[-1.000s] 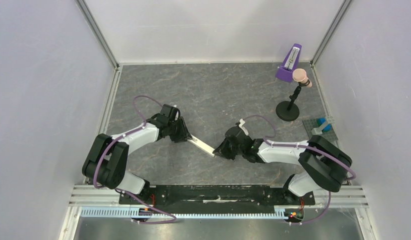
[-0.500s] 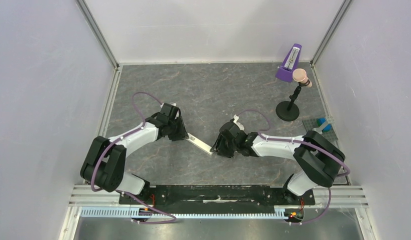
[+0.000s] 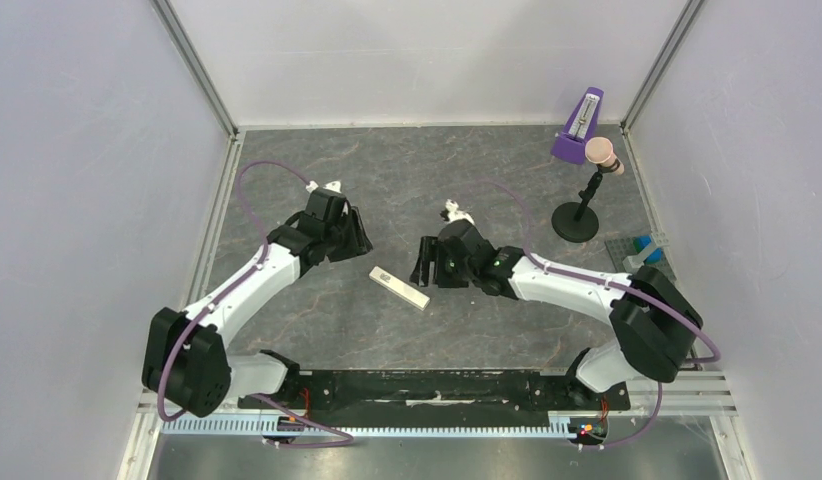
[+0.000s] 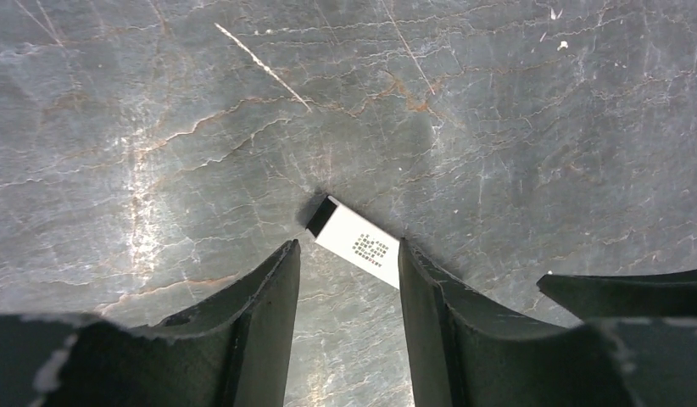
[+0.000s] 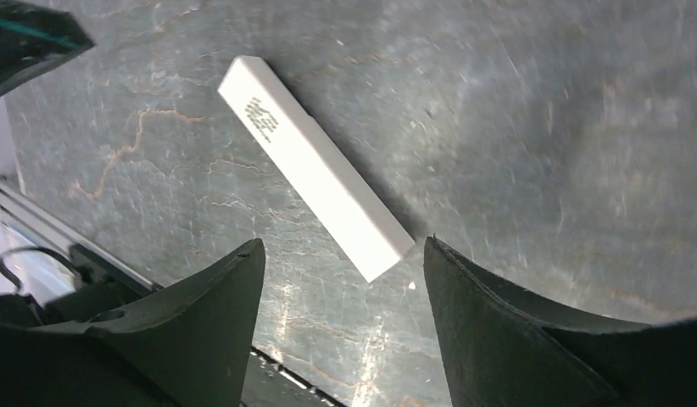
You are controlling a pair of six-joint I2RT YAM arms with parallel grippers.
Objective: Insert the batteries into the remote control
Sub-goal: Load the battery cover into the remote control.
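The remote (image 3: 398, 288) lies flat on the table (image 3: 467, 180) between the left hand (image 3: 355, 238) and right hand (image 3: 424, 268), both open and empty. It looks light, stiff and slick; pinch across its long sides.

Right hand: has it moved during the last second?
Yes. The right hand has left the remote control, moving away from the base rail toward the far wall.

Remote: slim white rectangular bar (image 5: 315, 191), flat, diagonal on grey marbled tabletop (image 5: 540, 127).
Right gripper (image 5: 344, 246): jaws spread, flanking bar's near end.
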